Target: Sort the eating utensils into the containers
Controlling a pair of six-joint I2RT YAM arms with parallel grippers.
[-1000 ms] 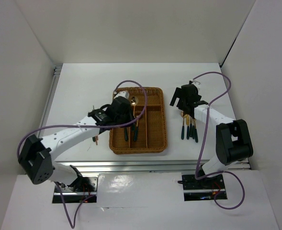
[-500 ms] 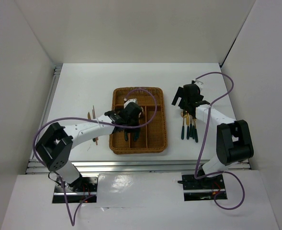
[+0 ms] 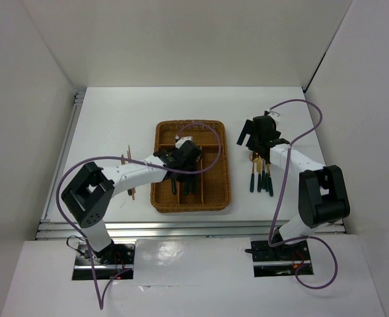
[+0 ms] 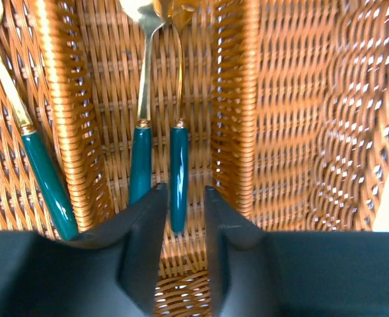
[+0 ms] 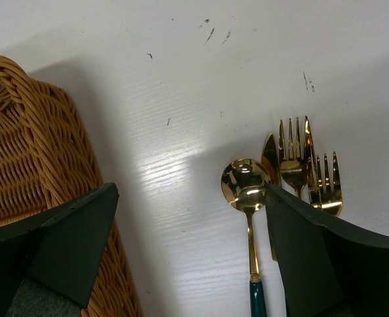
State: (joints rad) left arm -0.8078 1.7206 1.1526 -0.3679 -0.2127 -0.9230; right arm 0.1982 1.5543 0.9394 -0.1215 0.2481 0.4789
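Your left fingers (image 4: 151, 228) hang low inside the wicker tray (image 4: 230, 99), over its middle long slot. They stand narrowly parted. The end of one green-handled utensil (image 4: 178, 175) lies between their tips, flat on the slot's floor. A strip of wicker shows between that handle and the finger on the right of the wrist view, so nothing is clamped. A second utensil (image 4: 140, 165) lies just beside it in the same slot, parallel, with its gold head pointing away from the wrist. Both heads are cut off at the top of the view, so you cannot tell what kind they are. A third utensil (image 4: 45, 178) lies at a slant in the next slot to the left.

Your right fingers (image 5: 75, 231) are spread wide and hold nothing. They hover above the white surface (image 3: 115, 119) just to the right of the tray. Beneath them a spoon (image 5: 247, 185), two knives (image 5: 271, 155) and two forks (image 5: 292, 152) lie close together on the surface, with their green handles pointing back toward the arm bases.

Thin chopsticks (image 3: 129, 152) lie on the surface just left of the tray, partly hidden by your left arm.
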